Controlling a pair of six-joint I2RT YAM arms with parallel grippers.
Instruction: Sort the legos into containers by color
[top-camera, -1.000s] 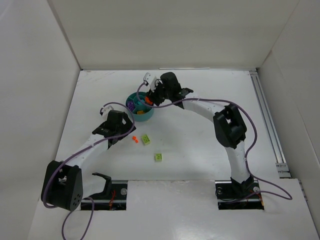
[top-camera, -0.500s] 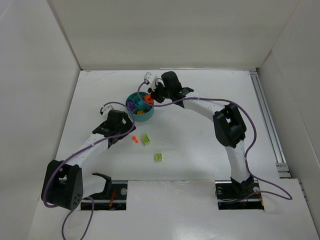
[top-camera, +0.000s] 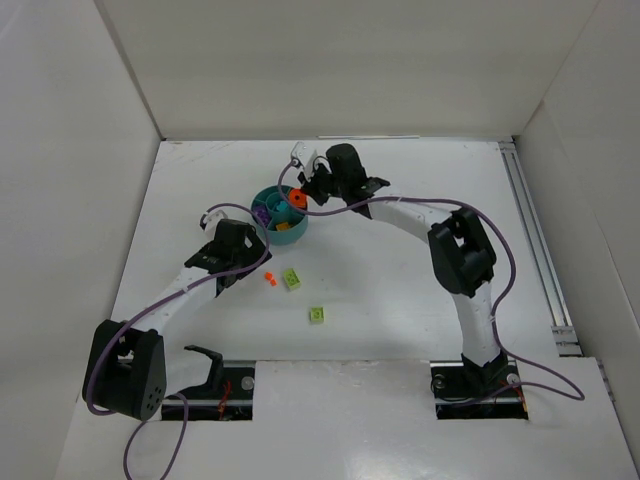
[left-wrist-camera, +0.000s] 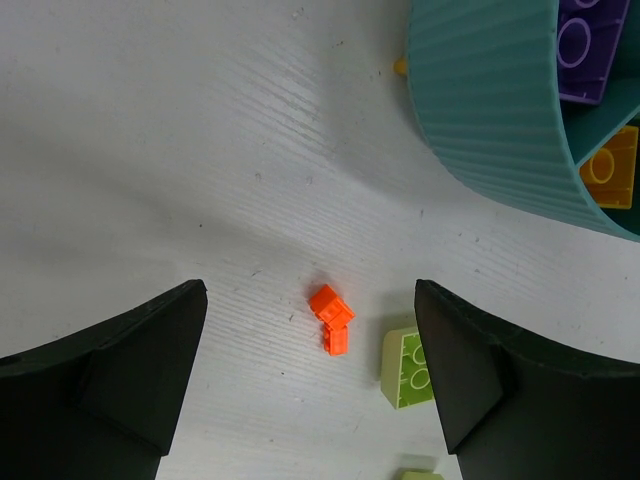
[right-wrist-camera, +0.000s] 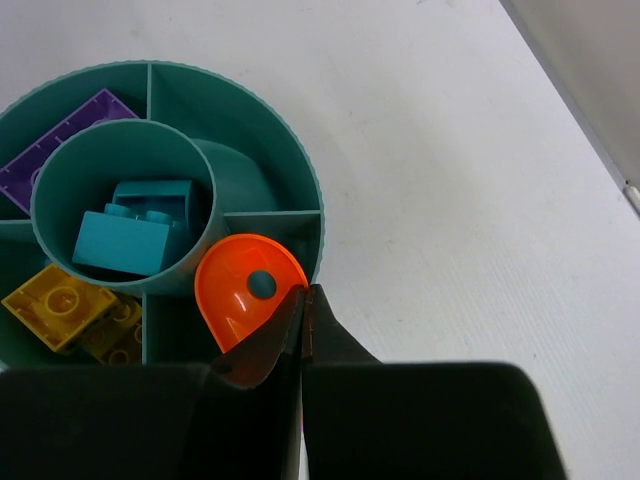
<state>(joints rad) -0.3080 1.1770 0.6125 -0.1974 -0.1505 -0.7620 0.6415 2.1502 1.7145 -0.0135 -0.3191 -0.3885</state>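
Observation:
The teal dish (top-camera: 268, 193) sits at mid-table, its rim (right-wrist-camera: 300, 170) filling the left half of the right wrist view. Its central well holds teal legos (right-wrist-camera: 130, 235); wedges hold a purple brick (right-wrist-camera: 50, 150) and yellow bricks (right-wrist-camera: 60, 305). My right gripper (right-wrist-camera: 303, 290) is shut on the edge of the rounded orange-red piece (right-wrist-camera: 240, 290), which hangs over the dish's back-right wedge. My left gripper (left-wrist-camera: 310, 305) is open above the table, straddling a tiny orange lego (left-wrist-camera: 331, 316). A lime lego (left-wrist-camera: 408, 368) lies by its right finger.
A second lime brick (top-camera: 317, 315) lies nearer the arm bases. The dish's ribbed outer wall (left-wrist-camera: 490, 110) rises just beyond the left gripper. White walls enclose the table on three sides, with a metal rail (top-camera: 540, 250) along the right.
My right gripper's jaws have shut on the orange-red piece over the dish. The left arm has hardly moved.

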